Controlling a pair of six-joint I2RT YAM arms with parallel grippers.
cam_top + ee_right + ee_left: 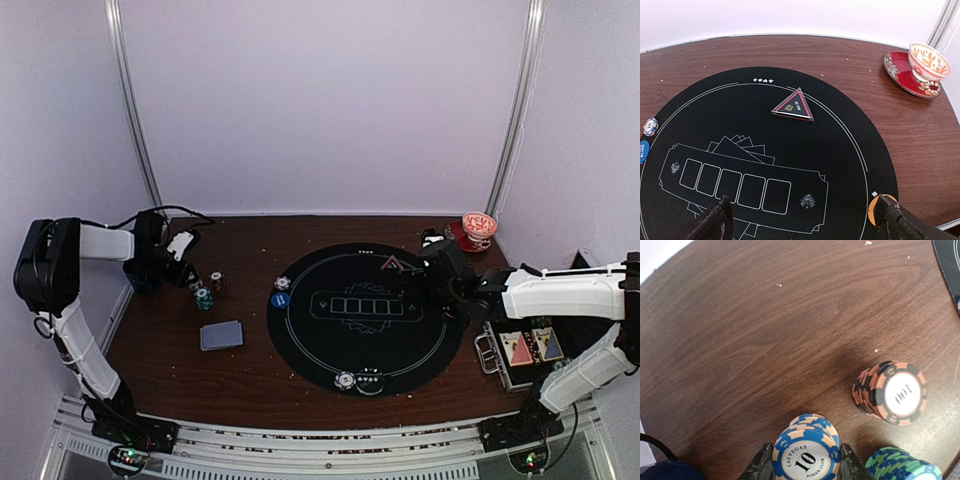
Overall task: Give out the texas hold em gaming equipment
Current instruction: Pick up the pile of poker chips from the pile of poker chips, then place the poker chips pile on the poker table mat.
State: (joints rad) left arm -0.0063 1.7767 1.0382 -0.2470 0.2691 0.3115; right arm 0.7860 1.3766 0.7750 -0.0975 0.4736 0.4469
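Poker chips stand in three short stacks on the bare wood of the table (740,340), left of the black round mat (310,350). My left gripper (805,449) is clamped on the blue chip stack (806,460), one dark finger (759,469) pressed to each side of it; the top chip reads "Las Vegas 10 Poker Club". I cannot tell whether that stack rests on the wood or hangs just above it. Near it to the right stands the red-and-black chip stack (892,392) marked 100, and just beside my right-hand finger is the teal chip stack (902,465), apart from the blue one. Closer to my bases lies the deck of playing cards (221,335), grey-blue back up, on the wood beside the mat. At the mat's left edge sit a blue disc (279,299) and a single striped chip (283,283), and a pale striped chip (346,380) lies at its near edge. My right gripper (803,200) hangs over the mat with its fingers spread wide and nothing between them. Ahead of it the red triangle marker (793,106) lies flat on the mat, and the orange disc (872,210) shows at the mat's right rim, partly hidden by my right-hand finger. A red-patterned cup (926,60) stands on its saucer (897,67) at the far right corner, and a metal case (525,350) lies open under my right arm.
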